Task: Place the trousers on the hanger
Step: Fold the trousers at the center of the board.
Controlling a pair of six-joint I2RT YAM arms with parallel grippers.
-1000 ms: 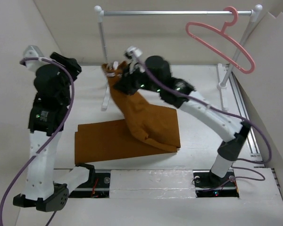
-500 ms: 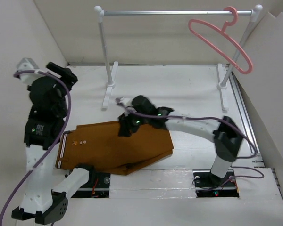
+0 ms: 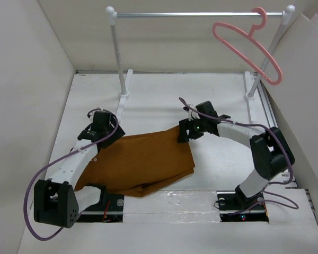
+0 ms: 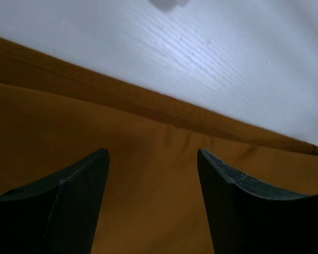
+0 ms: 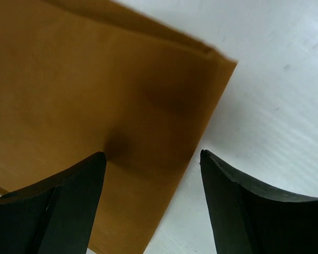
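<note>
Top view: found the trousers (image 3: 140, 161) folded flat on the table (image 3: 164, 95), long axis running left to right, tilted up toward the far right. Noted the left gripper (image 3: 95, 133) over the left end and the right gripper (image 3: 184, 132) at the far right corner, both low on the cloth. Saw the hanger (image 3: 249, 39) hooked on the rail (image 3: 196, 15) at the far right, well apart from the cloth; judged the right arm nearer to it. Left wrist view: saw fingers (image 4: 69, 206) spread apart, holding nothing, cloth directly beneath and a seamed edge just ahead. Right wrist view: saw fingers (image 5: 244, 206) apart likewise, empty, straddling the cloth's corner, bare table to the right.
</note>
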